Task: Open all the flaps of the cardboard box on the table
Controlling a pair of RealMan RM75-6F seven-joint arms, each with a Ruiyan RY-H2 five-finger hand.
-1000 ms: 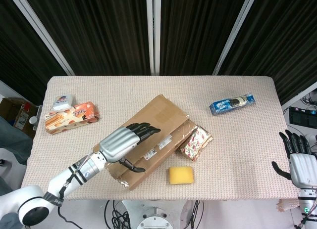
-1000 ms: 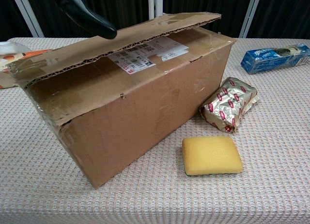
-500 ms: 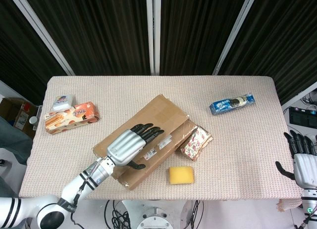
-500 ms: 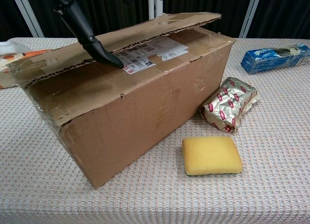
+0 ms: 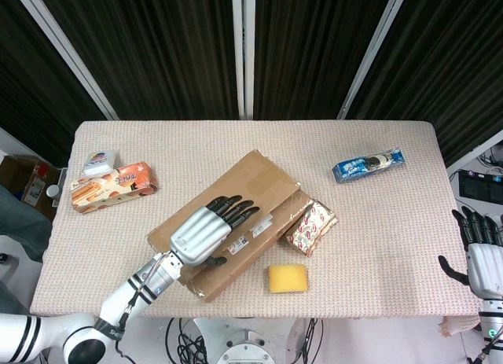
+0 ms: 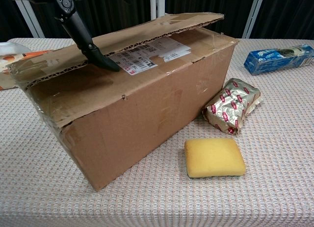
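Note:
The brown cardboard box (image 5: pixel 255 179) lies slantwise in the middle of the table. Its far top flap (image 6: pixel 162 26) is raised slightly above the near flap, which carries white labels (image 6: pixel 147 55). My left hand (image 5: pixel 203 232) lies over the box top with its fingers stretched out along the flaps. In the chest view one dark digit of that hand (image 6: pixel 83 38) reaches down, and its tip touches the near flap at the raised flap's edge. My right hand (image 5: pixel 479 258) hangs off the table's right edge, fingers apart, holding nothing.
A yellow sponge (image 5: pixel 287 278) lies in front of the box and a foil packet (image 5: pixel 311 226) lies against its right end. A blue cookie pack (image 5: pixel 368 165) sits at the far right. An orange snack box (image 5: pixel 112 186) and a small white tub (image 5: pixel 101 161) sit at the far left.
My left hand has slid toward the box's near side, and its dark digit has come down onto the seam beside the label. My right hand has shifted slightly. The flaps have not moved.

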